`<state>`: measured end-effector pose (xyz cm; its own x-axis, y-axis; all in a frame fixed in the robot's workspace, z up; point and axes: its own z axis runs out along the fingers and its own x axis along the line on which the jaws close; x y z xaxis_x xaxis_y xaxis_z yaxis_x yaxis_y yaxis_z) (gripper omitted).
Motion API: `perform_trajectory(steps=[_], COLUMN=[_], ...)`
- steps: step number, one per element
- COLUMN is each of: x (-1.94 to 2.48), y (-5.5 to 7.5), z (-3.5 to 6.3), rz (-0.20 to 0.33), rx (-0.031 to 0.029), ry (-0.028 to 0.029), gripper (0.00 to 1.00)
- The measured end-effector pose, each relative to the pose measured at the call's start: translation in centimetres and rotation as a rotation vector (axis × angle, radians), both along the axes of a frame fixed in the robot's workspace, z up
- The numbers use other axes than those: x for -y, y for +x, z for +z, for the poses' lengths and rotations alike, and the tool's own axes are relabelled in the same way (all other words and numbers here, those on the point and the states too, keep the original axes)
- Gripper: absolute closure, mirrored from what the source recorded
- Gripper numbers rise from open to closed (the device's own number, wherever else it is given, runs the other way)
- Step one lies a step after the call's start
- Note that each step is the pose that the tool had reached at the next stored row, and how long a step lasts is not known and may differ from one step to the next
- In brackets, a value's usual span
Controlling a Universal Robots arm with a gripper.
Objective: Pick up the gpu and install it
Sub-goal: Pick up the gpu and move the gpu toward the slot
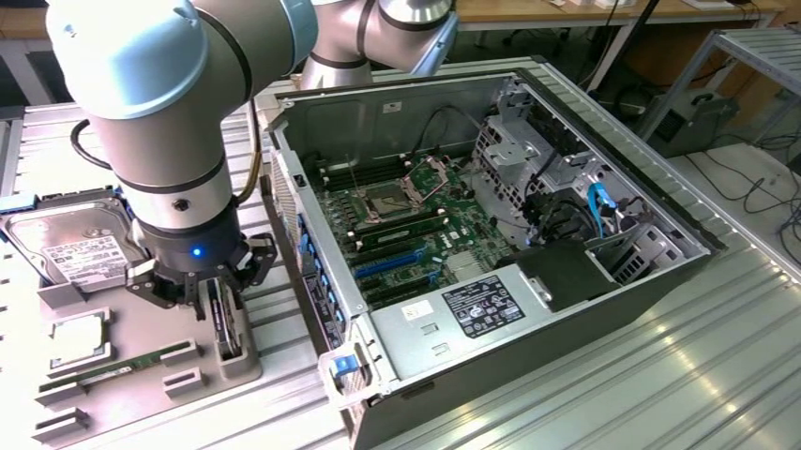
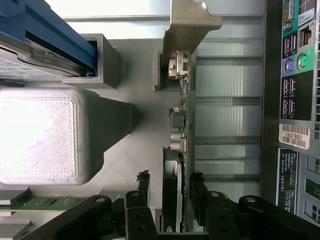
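Your jaws stand wide astride the gpu (image 2: 176,120), so centre it squarely between them before you close

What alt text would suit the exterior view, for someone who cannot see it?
A robot arm's open gripper straddles the gpu, which stands on edge in a grey parts tray. An open computer case lies at the exterior view's right.

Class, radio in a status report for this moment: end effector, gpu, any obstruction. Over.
End effector open, straddling thin green gpu card with silver metal bracket. Card on edge in grey holder tray, not lifted. Nothing in the way.
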<state>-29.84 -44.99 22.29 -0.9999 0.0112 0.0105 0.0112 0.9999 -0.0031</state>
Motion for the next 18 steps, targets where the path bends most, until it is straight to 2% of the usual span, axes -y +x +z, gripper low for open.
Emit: perform_trajectory(steps=[3, 5, 6, 18], x=[0.0, 0.0, 0.0, 0.0], y=[0.0, 0.0, 0.0, 0.0], z=[0.0, 0.0, 0.0, 0.0], rz=[0.0, 0.0, 0.0, 0.0], rx=[0.0, 0.0, 0.0, 0.0], ry=[0.0, 0.0, 0.0, 0.0], gripper=[0.56, 0.69, 0.73, 0.73])
